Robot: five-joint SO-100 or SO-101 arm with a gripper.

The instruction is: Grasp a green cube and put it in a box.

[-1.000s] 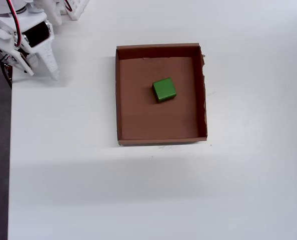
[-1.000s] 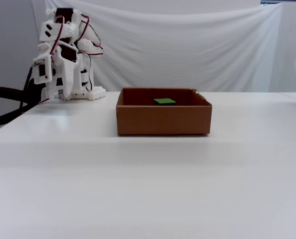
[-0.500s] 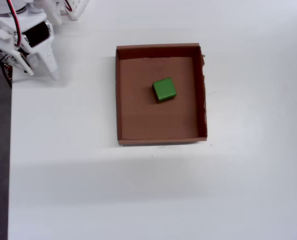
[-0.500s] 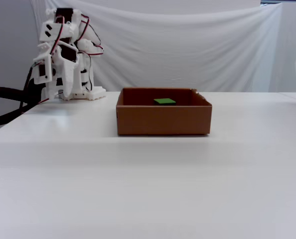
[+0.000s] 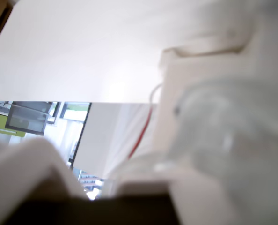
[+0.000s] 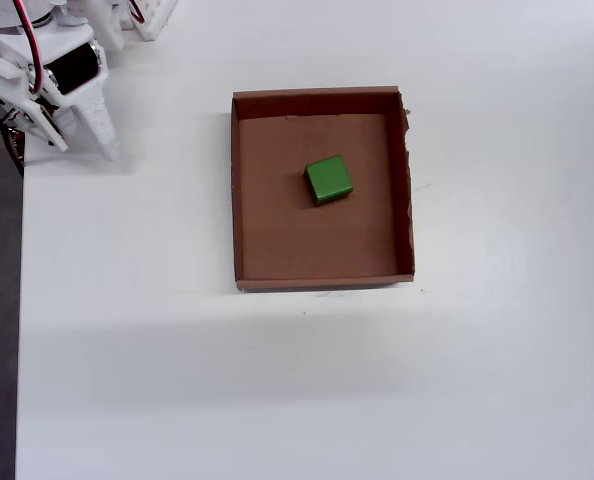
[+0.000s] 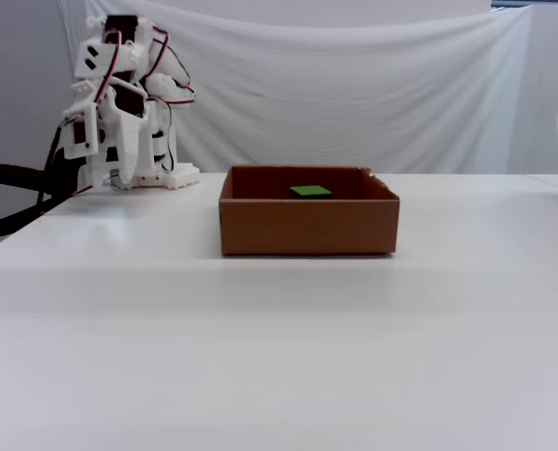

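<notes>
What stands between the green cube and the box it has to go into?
Nothing: the green cube already rests on the floor of the box, clear of its walls. The gripper is folded back at the table's far-left corner in the overhead view.

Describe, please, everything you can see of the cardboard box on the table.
The box is a shallow, open rectangular tray of plain brown cardboard with low walls; its right wall in the overhead view looks ragged. It sits flat on the white table, well clear of the folded arm. The green cube rests on its floor near the middle, touching no wall.
</notes>
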